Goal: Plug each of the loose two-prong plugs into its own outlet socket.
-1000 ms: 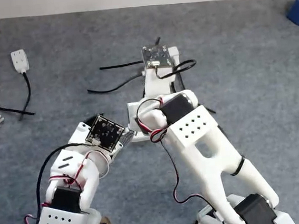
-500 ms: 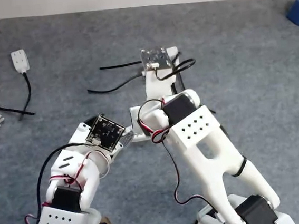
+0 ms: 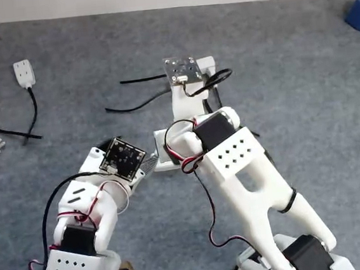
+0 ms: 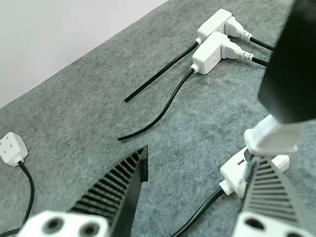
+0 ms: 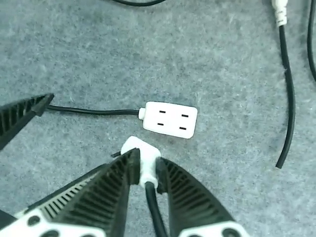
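One plug (image 5: 138, 147) pinched in right end effector (image 5: 146, 161), prongs hidden; left end effector (image 4: 200, 163) spread

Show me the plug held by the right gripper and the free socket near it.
plug (image 5: 140, 150): right wrist view, exposed white tip of its body.
socket (image 5: 170, 119): right wrist view, middle of its slotted face.

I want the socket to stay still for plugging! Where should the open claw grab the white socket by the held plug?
Probably its two long flat sides, near the cord end, coming down from above. The socket lies flat, slots up, so that keeps the slots free for the plug in the right claw.
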Robot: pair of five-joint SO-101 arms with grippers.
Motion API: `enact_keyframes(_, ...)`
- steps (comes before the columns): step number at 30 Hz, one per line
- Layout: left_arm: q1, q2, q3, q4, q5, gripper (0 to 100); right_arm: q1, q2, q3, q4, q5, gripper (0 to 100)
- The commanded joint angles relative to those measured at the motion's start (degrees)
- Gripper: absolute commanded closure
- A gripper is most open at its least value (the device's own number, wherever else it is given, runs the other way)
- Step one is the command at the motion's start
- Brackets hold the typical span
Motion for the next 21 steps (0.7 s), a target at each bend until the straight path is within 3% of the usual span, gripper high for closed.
enact_keyframes(1, -5.0, -1.3, -1.2, -1.6, 0.4, 70, 1.5, 2.1, -0.9, 0.9, 2.6, 99.2)
enact_keyframes(11, -11.7, -1.2, -0.6, -1.8, 0.4, 70, 7.7, 15.7, -5.8, -1.0, 11.9, 99.2)
enact_keyframes(21, -28.8, -1.0, 0.1, -1.7, 7.8, 70, 8.0, 15.9, -21.7, 6.9, 12.4, 99.2)
